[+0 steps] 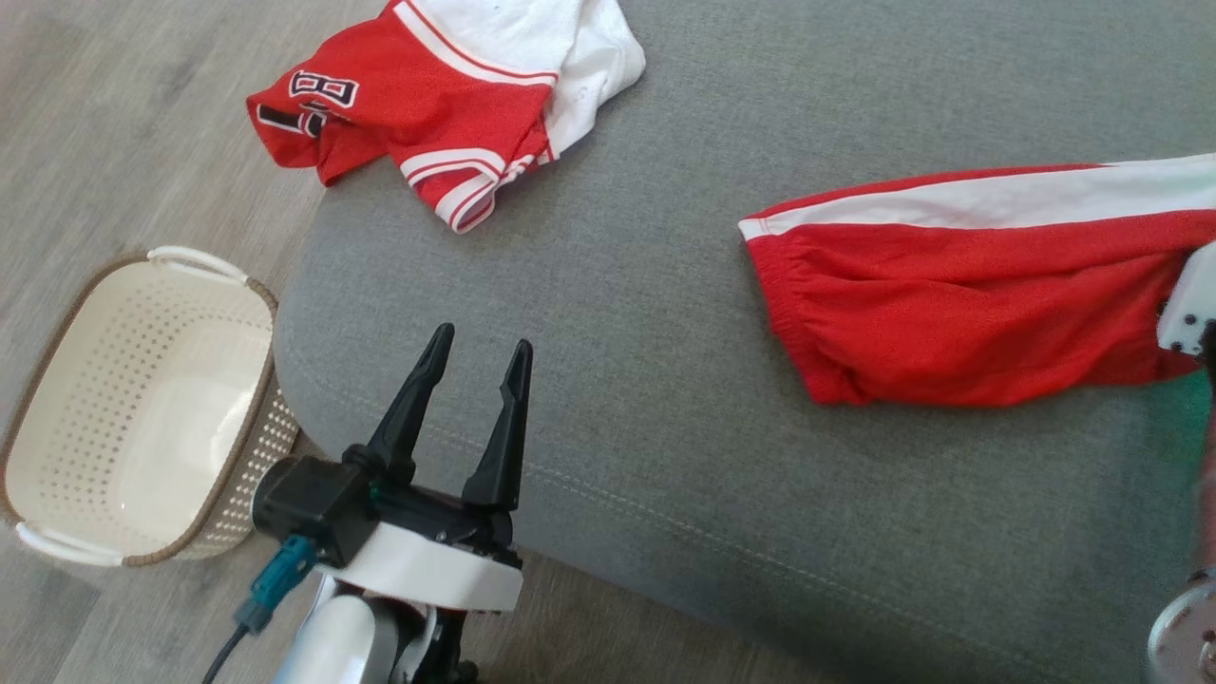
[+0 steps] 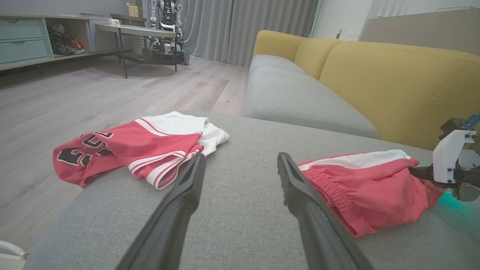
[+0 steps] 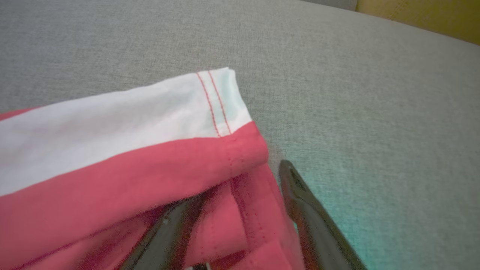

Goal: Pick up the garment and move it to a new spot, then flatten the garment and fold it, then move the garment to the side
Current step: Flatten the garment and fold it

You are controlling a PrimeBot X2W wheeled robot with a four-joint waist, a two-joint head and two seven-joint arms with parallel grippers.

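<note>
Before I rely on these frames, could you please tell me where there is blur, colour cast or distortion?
Head view: sharp, evenly lit, with a faint green glow on the sofa cushion at the right edge. Left wrist view: wide-angle stretching, the left gripper close and soft-edged, red garment washed pinkish. Right wrist view: teal cast on the cushion, the right gripper blurred.

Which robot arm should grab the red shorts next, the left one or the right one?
Right, probably. The right gripper has its fingers around the hem of the red shorts, one finger tucked under a fold. The left gripper is open over bare grey cushion, away from the shorts.
</note>
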